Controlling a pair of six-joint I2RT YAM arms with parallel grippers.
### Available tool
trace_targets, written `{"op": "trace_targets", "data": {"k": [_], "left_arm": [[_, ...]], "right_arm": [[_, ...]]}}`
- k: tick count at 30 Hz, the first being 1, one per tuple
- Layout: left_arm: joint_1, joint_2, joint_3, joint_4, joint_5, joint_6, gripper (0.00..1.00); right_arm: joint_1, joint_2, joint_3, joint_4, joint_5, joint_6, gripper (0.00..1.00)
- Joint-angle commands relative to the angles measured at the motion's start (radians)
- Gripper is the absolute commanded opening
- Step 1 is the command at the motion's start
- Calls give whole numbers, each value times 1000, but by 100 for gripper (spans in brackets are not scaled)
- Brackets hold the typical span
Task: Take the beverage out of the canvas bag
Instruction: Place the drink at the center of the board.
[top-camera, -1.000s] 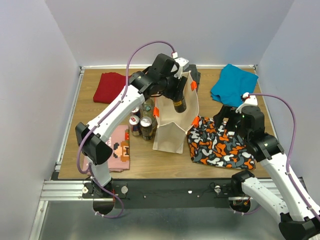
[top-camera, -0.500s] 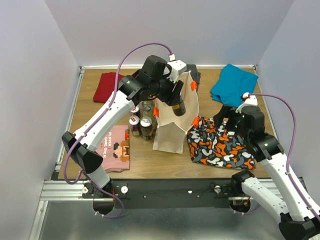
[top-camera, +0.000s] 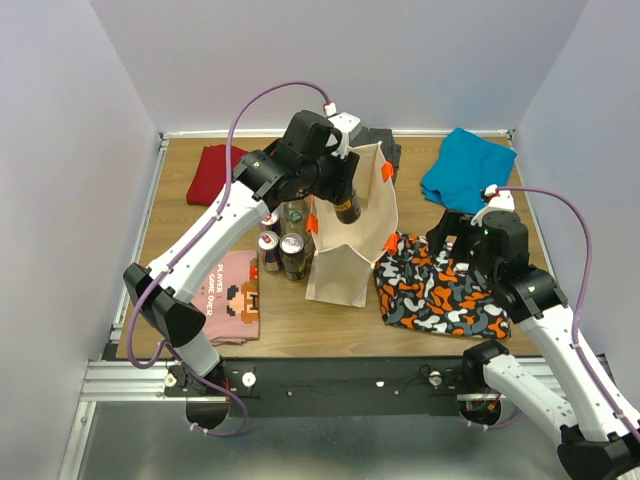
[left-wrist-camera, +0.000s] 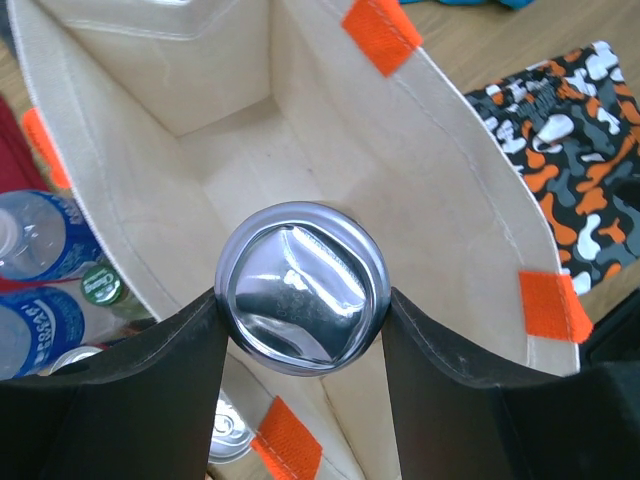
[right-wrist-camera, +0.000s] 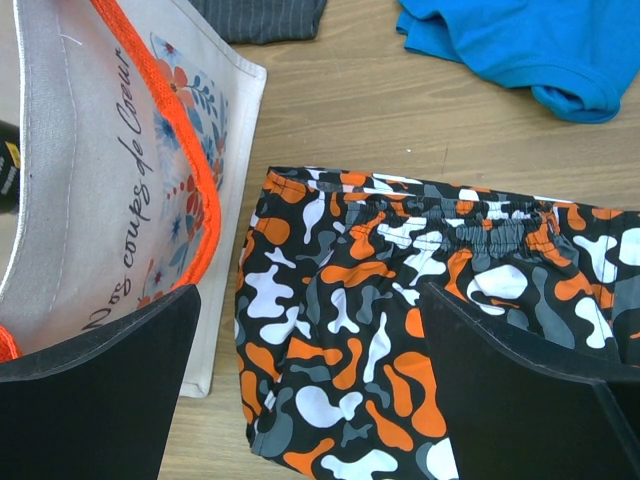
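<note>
The beige canvas bag (top-camera: 352, 235) stands upright mid-table with orange pieces at its rim; it shows from above in the left wrist view (left-wrist-camera: 330, 150) and from the side in the right wrist view (right-wrist-camera: 110, 190). My left gripper (top-camera: 345, 205) is shut on a dark beverage can (top-camera: 347, 208), held bottom up over the bag's open mouth. In the left wrist view the can's shiny bottom (left-wrist-camera: 302, 288) sits between my black fingers (left-wrist-camera: 130, 380), above the bag's inside. My right gripper (top-camera: 462, 238) is open and empty above the camouflage cloth, to the right of the bag.
Several cans and bottles (top-camera: 283, 240) stand left of the bag. A camouflage cloth (top-camera: 440, 285) lies right of it, a pink printed shirt (top-camera: 235, 295) front left, a red cloth (top-camera: 220, 172) back left, a blue cloth (top-camera: 468, 168) back right, a dark cloth (top-camera: 385, 140) behind the bag.
My left arm has lifted the can higher out of the bag and shifted a little left. The right arm has not moved.
</note>
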Motion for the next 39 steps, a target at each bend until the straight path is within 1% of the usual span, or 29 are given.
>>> {"op": "trace_targets", "data": {"k": [1, 7, 16, 26, 35, 39], "left_arm": [[-5, -28, 68, 46, -107, -77, 0], [-5, -6, 157, -13, -130, -134, 0], [-19, 2, 247, -89, -144, -125, 0], [-27, -86, 234, -95, -129, -82, 0], [-27, -215, 157, -58, -104, -77, 0], [-27, -276, 134, -46, -116, -65, 0]], "right_arm": [[0, 3, -6, 23, -22, -4, 99], [0, 11, -5, 23, -23, -4, 99], [1, 16, -6, 22, -22, -2, 99], [0, 22, -5, 20, -16, -1, 99], [1, 33, -6, 17, -7, 3, 99], [0, 33, -6, 16, 0, 6, 99]]}}
